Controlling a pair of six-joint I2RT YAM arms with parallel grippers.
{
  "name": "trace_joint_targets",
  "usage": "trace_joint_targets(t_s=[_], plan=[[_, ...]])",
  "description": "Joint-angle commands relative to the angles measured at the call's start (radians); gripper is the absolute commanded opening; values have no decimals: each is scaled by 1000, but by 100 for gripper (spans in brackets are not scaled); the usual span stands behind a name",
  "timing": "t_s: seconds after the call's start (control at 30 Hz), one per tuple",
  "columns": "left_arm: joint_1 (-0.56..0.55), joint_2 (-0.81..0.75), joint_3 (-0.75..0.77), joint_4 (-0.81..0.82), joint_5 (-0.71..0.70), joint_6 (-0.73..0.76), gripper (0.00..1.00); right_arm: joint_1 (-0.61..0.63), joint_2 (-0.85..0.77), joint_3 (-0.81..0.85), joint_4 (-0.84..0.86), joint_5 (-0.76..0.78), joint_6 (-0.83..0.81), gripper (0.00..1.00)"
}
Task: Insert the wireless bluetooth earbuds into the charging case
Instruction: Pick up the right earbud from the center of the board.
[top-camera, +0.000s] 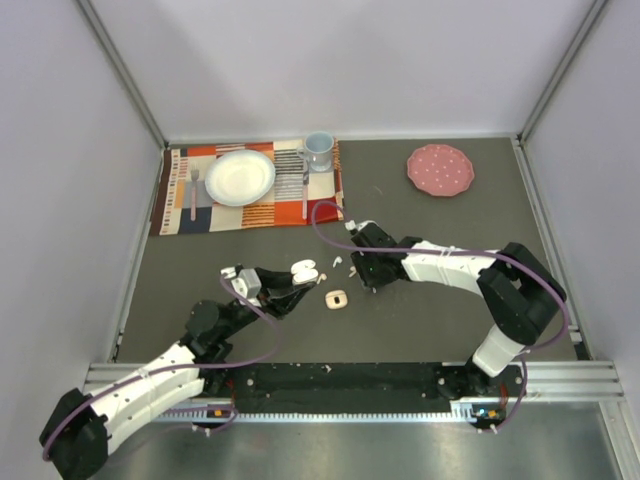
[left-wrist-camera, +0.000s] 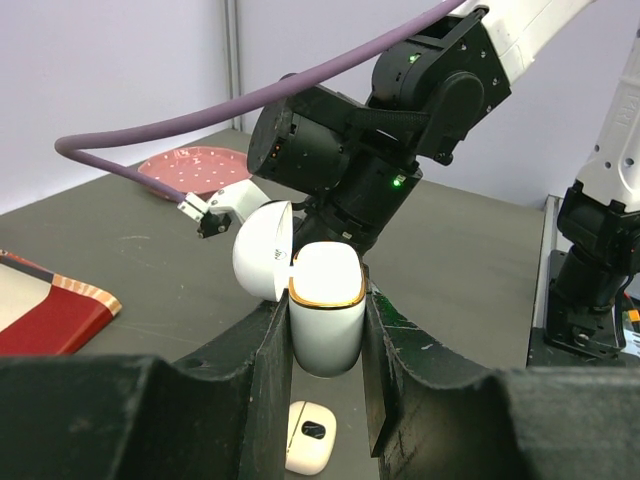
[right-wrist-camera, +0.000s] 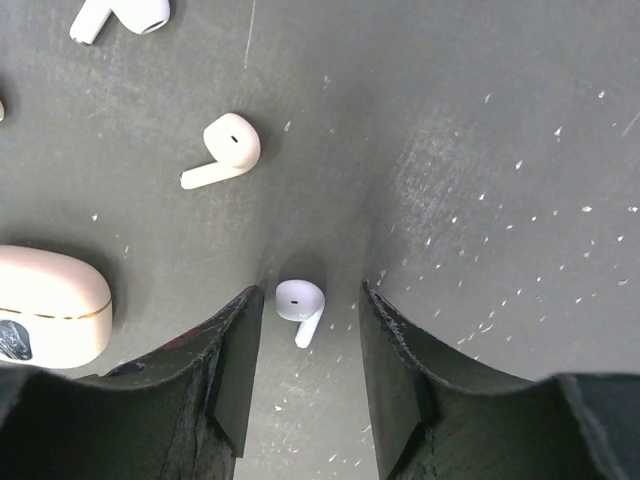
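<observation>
Two tools at work, each with its own part. Pinched between the pads of the left tool (left-wrist-camera: 325, 350): the white charging case (left-wrist-camera: 326, 300), upright, gold rim on top, lid (left-wrist-camera: 262, 250) thrown back to the left. Held this way, most likely, to present the open mouth upward and steady for loading; nothing of the inside visible from this angle. Apparently clear of the surface (right-wrist-camera: 500, 200), with a second case (left-wrist-camera: 308, 437) lying flat below it.

Right tool (right-wrist-camera: 310, 295) pointed straight down, fingers spread, one on each side of a small white earbud (right-wrist-camera: 300, 305) and touching it on neither side. Placed so for a pinch across the bud's head, by the look of it. Stem turned toward the bottom of the wrist view. Also loose on the surface: a nearer earbud (right-wrist-camera: 226, 148), up and to the left, and a farther earbud (right-wrist-camera: 120, 12) at the top edge, partly cut off.

Left arm (top-camera: 150, 385) stretched low and forward from its base. Right arm (top-camera: 450, 265) bent sharply at the elbow, then reaching left, with the wrist well to the right of the held case.
</observation>
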Motion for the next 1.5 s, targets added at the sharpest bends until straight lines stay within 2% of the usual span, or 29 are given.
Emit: trace_joint_targets(t_s=[0.0, 0.17, 0.27, 0.37, 0.53, 0.57, 0.6, 0.77, 0.87, 0.9, 0.93, 1.23, 1.47], plan=[[-3, 4, -17, 32, -11, 5, 0, 16, 8, 32, 36, -10, -46, 43], [-3, 9, -17, 35, -13, 3, 0, 16, 12, 35, 36, -8, -53, 41], [-3, 14, -17, 41, -13, 2, 0, 15, 12, 33, 36, -14, -50, 27], [-1, 20, -17, 46, -10, 2, 0, 15, 15, 35, 36, -17, -47, 29], [-1, 18, -19, 48, -10, 0, 0, 15, 12, 29, 36, -19, -35, 27], [-3, 18, -19, 48, -10, 0, 0, 15, 10, 27, 36, -19, -33, 25], [-3, 18, -20, 48, -13, 0, 0, 15, 10, 25, 36, -19, -35, 12], [-3, 14, -20, 45, -11, -1, 0, 15, 7, 22, 36, -11, -24, 14], [-3, 14, -20, 43, -13, -1, 0, 15, -7, 21, 36, -4, -13, 11], [-1, 12, -20, 41, -14, -1, 0, 13, -14, 21, 38, 1, -10, 3], [-3, 12, -20, 41, -13, -1, 0, 15, -40, 21, 38, 4, -6, 0], [-3, 18, -19, 54, -57, -21, 0, 42, -303, -25, 107, 91, 42, 0], [-3, 44, -3, 80, -89, -49, 0, 186, -519, -68, 221, 353, 1, 0]])
